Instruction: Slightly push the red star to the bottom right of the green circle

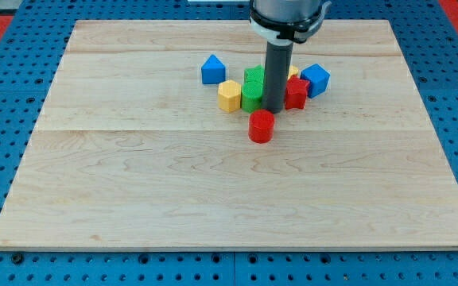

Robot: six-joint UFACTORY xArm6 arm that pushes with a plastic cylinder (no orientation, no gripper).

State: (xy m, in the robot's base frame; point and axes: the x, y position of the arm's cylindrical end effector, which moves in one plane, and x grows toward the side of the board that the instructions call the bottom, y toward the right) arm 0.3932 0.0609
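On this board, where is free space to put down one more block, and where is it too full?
Free: everything below the red cylinder, plus the view's left and right sides of the board. Crowded: top centre, where my tip stands among the green blocks, red star, yellow block and blue blocks.

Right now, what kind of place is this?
Probably a robot lab bench: a wooden board sits on a blue pegboard, with small coloured blocks like the red star, and my tip among them.

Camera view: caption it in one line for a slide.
My tip stands between a green block and the red star, above a red cylinder.
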